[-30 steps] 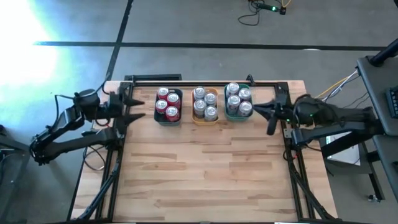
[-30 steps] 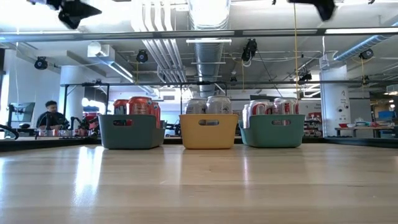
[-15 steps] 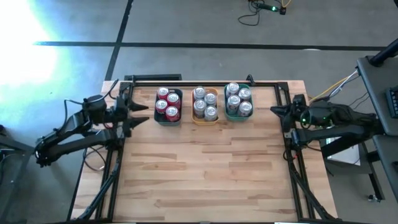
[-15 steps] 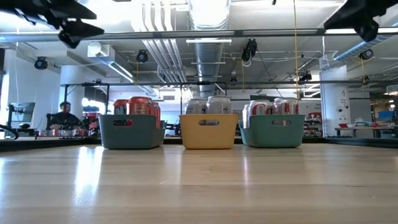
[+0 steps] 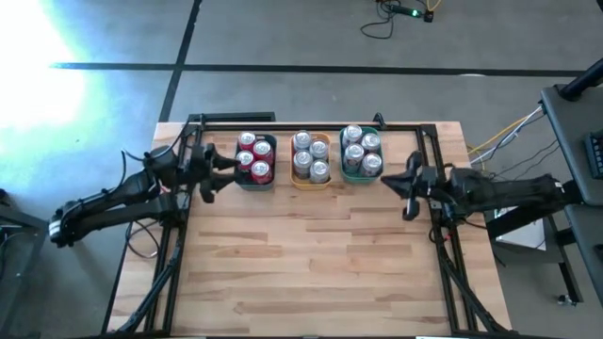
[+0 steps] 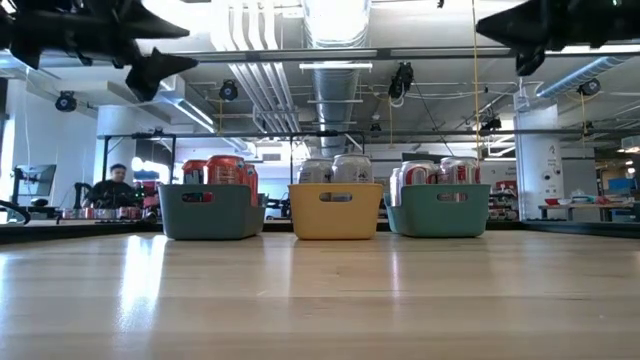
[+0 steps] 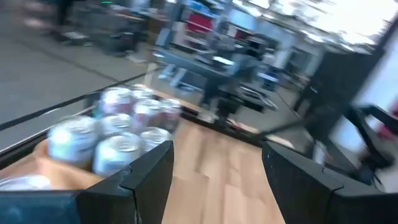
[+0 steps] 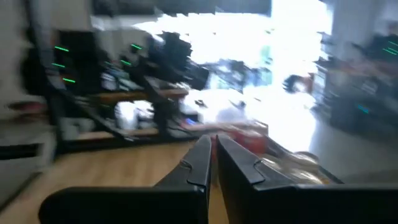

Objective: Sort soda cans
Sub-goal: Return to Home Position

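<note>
Twelve soda cans point(image 5: 254, 162) are held, four apiece, in three trays point(image 5: 311, 185); the left gripper point(image 7: 217, 149) is spread empty, the right gripper point(image 8: 213, 143) closed on nothing.

Twelve soda cans stand upright with shiny silver tops, sorted into three groups of four, each packed two by two with the cans touching. Four red cans point(image 5: 262, 151) fill the dark teal bin point(image 6: 210, 210) on the left of the row. Four silver-grey cans point(image 5: 302, 160) fill the yellow bin point(image 6: 336, 210) in the middle. Four pale cans point(image 5: 354, 153) with red markings fill the lighter teal bin point(image 6: 438, 210) on the right. All rise just above their bins' rims.
</note>
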